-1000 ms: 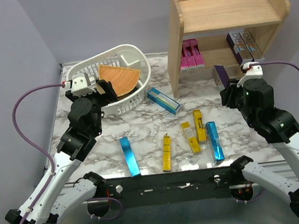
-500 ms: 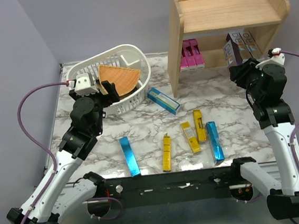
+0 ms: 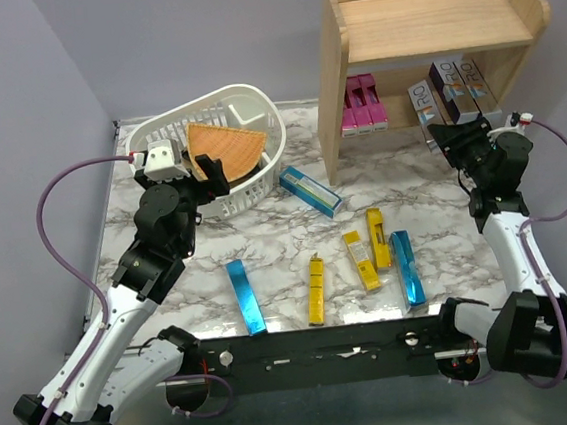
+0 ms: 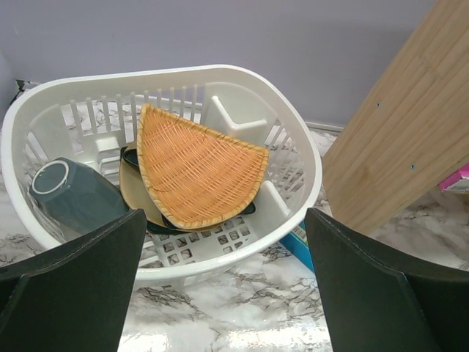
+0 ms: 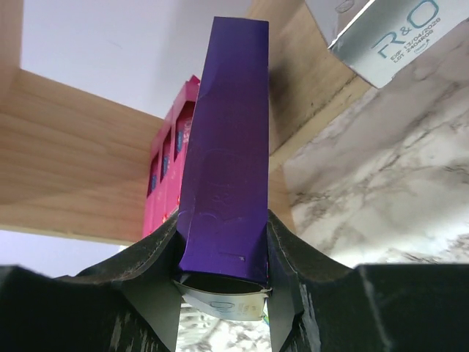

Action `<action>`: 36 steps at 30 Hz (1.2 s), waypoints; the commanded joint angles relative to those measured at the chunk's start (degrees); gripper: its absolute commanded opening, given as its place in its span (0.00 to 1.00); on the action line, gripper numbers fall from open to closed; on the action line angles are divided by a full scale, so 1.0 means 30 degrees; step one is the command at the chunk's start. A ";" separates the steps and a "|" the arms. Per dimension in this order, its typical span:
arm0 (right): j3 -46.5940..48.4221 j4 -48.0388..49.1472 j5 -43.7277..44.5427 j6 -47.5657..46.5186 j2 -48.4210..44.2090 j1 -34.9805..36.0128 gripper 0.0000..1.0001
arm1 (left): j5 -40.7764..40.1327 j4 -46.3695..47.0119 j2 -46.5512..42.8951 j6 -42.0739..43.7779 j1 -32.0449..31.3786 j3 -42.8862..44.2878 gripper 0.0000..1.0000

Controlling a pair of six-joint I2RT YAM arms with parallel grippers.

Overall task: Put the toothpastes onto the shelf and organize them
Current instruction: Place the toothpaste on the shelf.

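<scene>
Right hand [image 3: 452, 138]: closed narrow on one purple toothpaste carton [image 5: 223, 147], gripped at its near end, a finger on each long side. The carton is held flat, pointing into the shelf from the front, at the lower tier. I cannot tell whether its base rests on the tier board.

Lower tier of the shelf: magenta pink cartons [image 3: 364, 104] stand at the left end. Two purple-silver cartons [image 3: 460, 85] stand at the right end. My held carton sits between these groups, just beside the purple-silver pair. The top tier of the shelf holds no cartons.

Left hand [image 3: 204, 170]: fingers wide apart, holding nothing. It hovers well left of the shelf, at the near rim of the white basket [image 4: 308, 169]. The basket holds an orange woven wedge [image 4: 201, 172] and a dark grey cup [image 4: 69, 194].

Bench [image 3: 266, 239], in front of the shelf: three yellow cartons [image 3: 360, 260] and two blue cartons [image 3: 406, 268] lie flat in a loose row. One blue-silver carton [image 3: 311, 190] lies at an angle just left of the shelf's left side panel, near the basket.
</scene>
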 commanded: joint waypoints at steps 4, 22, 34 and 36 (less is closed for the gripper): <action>-0.1054 0.5823 -0.1735 0.3955 0.1869 -0.1058 0.25 | 0.0241 0.0503 0.0021 0.0074 0.0080 -0.0196 0.99; 0.0909 0.6442 -0.2615 0.7298 0.6178 -0.1821 0.48 | 0.0036 0.0591 0.0109 0.0278 0.0080 -0.0313 0.99; 0.1406 0.4186 -0.2468 0.4840 0.5739 -0.1851 0.97 | 0.0065 0.0503 0.0284 0.0308 0.0080 -0.0255 0.99; 0.1610 0.3338 -0.2234 0.3702 0.5300 -0.1851 1.00 | 0.0094 0.0474 0.0314 0.0308 0.0080 -0.0255 0.99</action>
